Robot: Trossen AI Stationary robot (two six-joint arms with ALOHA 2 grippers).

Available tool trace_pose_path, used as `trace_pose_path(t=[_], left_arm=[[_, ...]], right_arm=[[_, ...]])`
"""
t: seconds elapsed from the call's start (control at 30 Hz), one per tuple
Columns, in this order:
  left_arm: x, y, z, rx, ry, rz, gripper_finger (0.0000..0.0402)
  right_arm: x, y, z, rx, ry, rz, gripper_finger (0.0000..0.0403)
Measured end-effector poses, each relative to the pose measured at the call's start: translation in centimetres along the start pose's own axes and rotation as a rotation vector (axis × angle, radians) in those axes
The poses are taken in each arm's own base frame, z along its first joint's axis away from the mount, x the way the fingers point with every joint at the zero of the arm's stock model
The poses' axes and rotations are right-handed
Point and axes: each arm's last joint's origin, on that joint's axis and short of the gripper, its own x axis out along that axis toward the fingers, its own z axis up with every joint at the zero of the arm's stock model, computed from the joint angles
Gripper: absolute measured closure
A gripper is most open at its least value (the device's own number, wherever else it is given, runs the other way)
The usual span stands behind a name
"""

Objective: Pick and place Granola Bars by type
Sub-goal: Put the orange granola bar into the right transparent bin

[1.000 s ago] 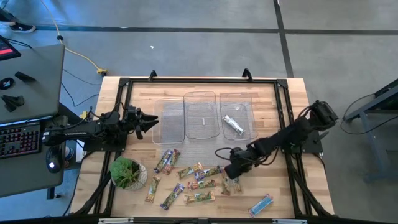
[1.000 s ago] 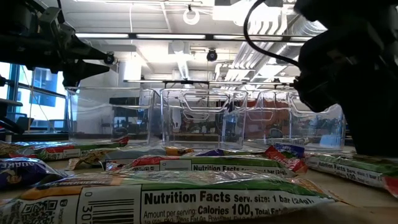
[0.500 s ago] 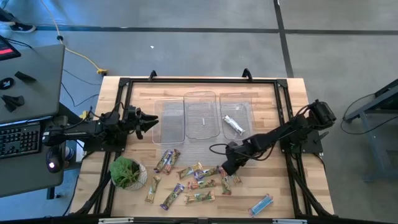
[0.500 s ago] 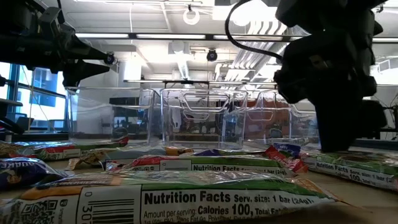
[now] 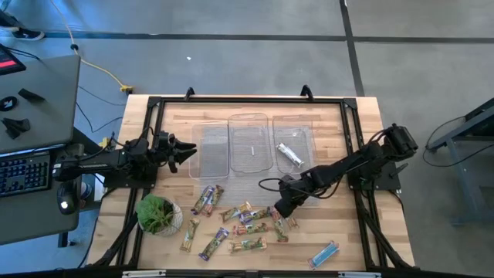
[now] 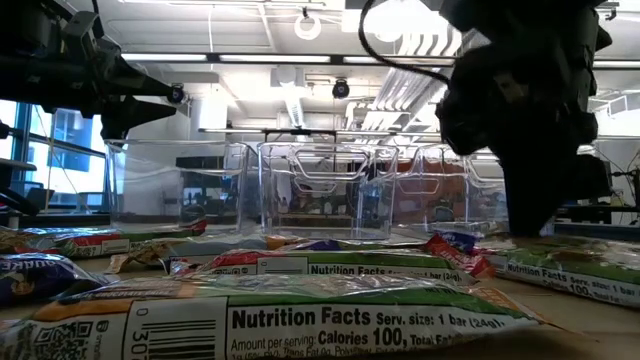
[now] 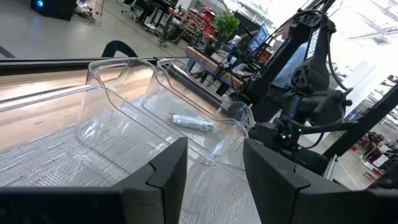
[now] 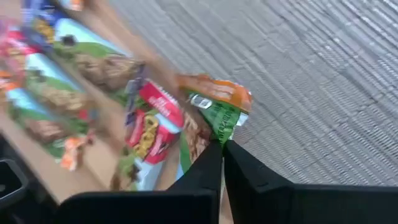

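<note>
right pincer (image 8: 221, 149) | has closed, now pinching a green-and-orange Granola Bar (image 8: 217, 112) in the counter (image 5: 347, 232) pile | first grasp made, lift under way | left pincer (image 5: 185, 151) part-open, empty, beside clear trays (image 5: 249, 143)

High view straight down over the whole table (image 5: 351, 123), low view level at the tabletop, bars close before the clear trays (image 6: 310, 190), left wrist view facing those same trays (image 7: 143, 118), right wrist view close above bars by the trays
</note>
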Motion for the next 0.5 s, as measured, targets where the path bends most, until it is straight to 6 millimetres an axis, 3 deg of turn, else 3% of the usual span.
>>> trace_pose_path(t=[0.23, 0.5], left_arm=[[0.0, 0.0, 0.0, -0.005, -0.001, -0.001, 0.0253], [0.0, 0.1, 0.1, -0.007, -0.019, 0.022, 0.0253]], right_arm=[[-3.3, 0.7, -0.1, -0.026, -0.083, 0.069, 0.0403], [-8.3, -0.5, -0.6, -0.033, -0.269, -0.004, 0.0402]])
